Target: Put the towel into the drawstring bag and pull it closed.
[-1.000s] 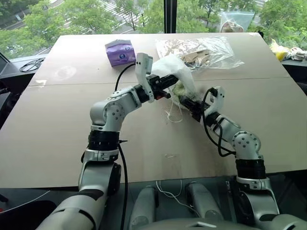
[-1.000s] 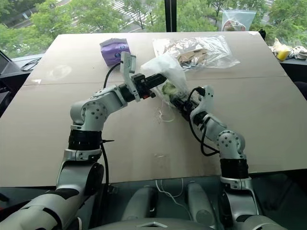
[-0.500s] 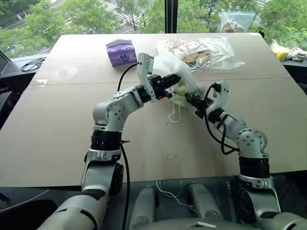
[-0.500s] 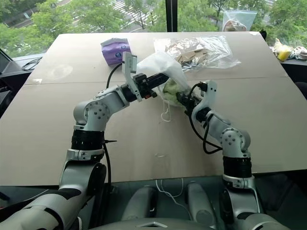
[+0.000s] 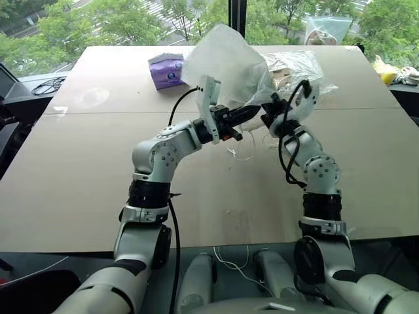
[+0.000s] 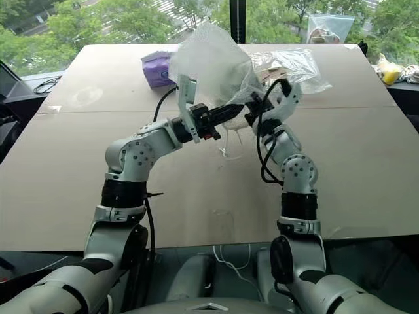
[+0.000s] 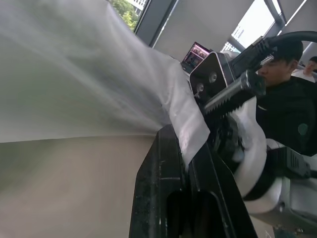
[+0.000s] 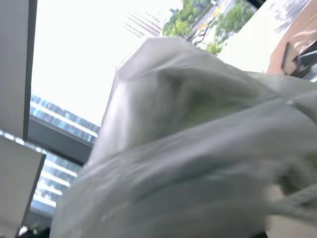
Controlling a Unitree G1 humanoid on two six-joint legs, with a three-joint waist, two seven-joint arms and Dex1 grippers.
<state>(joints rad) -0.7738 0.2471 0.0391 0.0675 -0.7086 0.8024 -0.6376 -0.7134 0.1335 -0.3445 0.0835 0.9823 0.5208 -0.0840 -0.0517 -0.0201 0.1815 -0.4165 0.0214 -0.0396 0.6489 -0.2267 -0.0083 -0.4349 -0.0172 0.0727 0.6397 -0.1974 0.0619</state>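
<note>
The drawstring bag [image 5: 226,62] is held up off the table [image 5: 78,176] and billows above both grippers, thin and half see-through. My left gripper [image 5: 251,113] is shut on the bag's lower edge; the left wrist view shows the fabric pinched between its fingers [image 7: 168,148]. Close beside it, my right gripper [image 5: 269,114] is shut on the same bunched edge. Thin white cords [image 5: 239,152] dangle below the two grippers. In the right wrist view the towel [image 8: 203,106] shows as a pale green tinge through the fabric.
A purple pack [image 5: 163,70] lies at the back of the table and a clear plastic bag of beige items [image 5: 298,65] lies behind the lifted bag. A yellow object [image 5: 381,65] sits far right. A person [image 7: 285,104] shows in the left wrist view.
My right gripper shut on the bag's edge and rose beside the left one. The bag swung up off the table and now billows above both grippers. The left gripper hardly moved.
</note>
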